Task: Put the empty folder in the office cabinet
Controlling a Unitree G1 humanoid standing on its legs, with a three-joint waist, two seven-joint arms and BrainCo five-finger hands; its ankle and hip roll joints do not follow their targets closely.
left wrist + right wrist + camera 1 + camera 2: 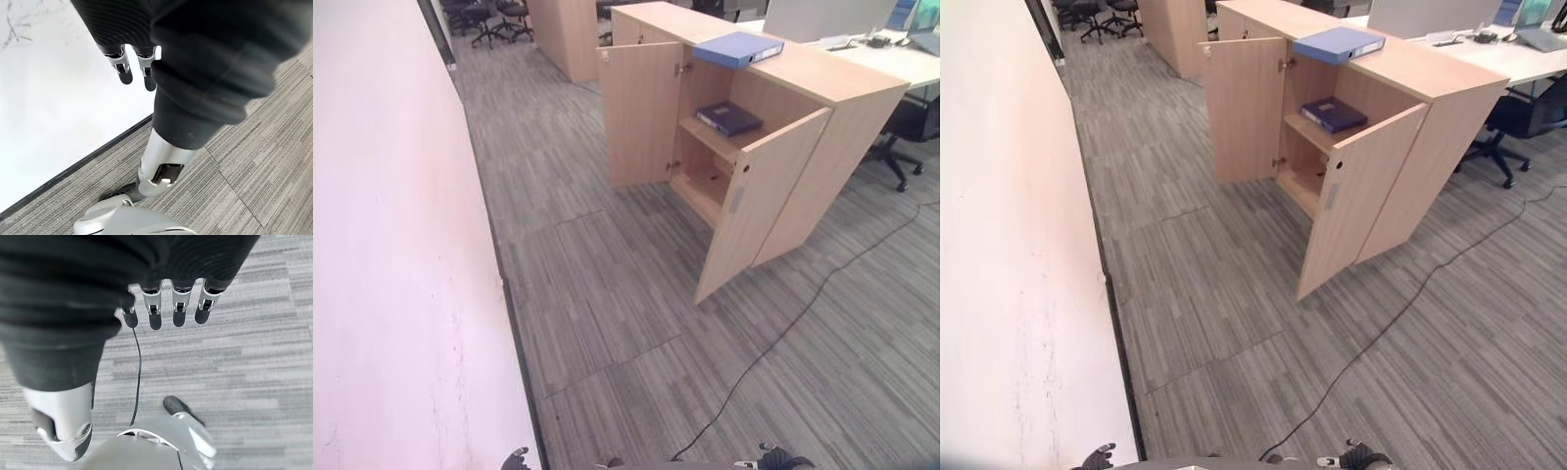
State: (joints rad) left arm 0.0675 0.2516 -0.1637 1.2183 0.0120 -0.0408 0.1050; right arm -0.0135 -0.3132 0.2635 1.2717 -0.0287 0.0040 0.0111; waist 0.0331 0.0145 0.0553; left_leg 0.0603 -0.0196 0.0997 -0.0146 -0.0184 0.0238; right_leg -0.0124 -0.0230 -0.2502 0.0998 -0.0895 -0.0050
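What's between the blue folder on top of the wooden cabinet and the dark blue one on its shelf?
Only the cabinet's top panel separates blue folder from dark blue folder; left eye view.

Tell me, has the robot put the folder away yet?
Not yet. Already done: both cabinet doors stand open, so the shelves can be reached. The light blue folder lies on top of the cabinet, not inside; a darker blue one lies on the upper shelf. Nothing is in hand: the left hand and right hand hang empty, fingers relaxed. Left to do: walk over, take the folder, shelve it.
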